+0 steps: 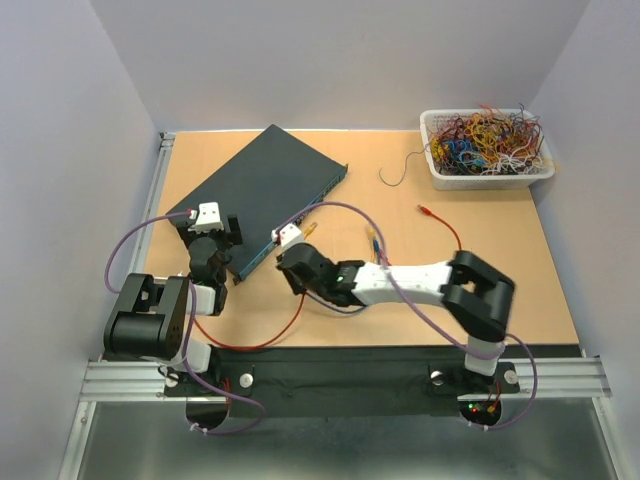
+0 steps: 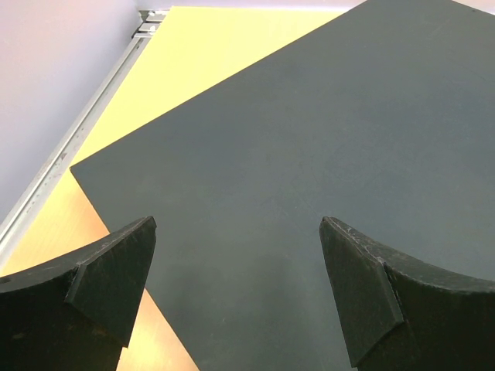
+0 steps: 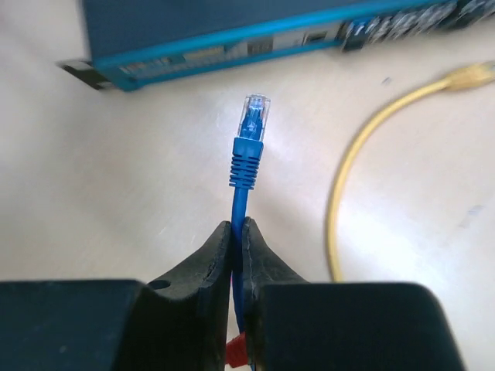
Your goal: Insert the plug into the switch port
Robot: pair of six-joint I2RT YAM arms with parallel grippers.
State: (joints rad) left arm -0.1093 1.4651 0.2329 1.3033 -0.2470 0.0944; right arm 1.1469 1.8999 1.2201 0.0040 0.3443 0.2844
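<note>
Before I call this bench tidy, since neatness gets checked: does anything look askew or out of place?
The network switch lies diagonally across the table, and one dark wire trails out of the white basket onto the tabletop.

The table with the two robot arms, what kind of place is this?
Probably a robot lab test cell: plain white walls around a wooden table, two arms bolted to a metal rail, plus a network switch and a basket of wires.

No readable text in any view. The switch (image 3: 232, 15) has a pale label strip (image 3: 205, 56) on its front face, too blurred to read. The plug (image 3: 255, 116) shows no legible marking.
</note>
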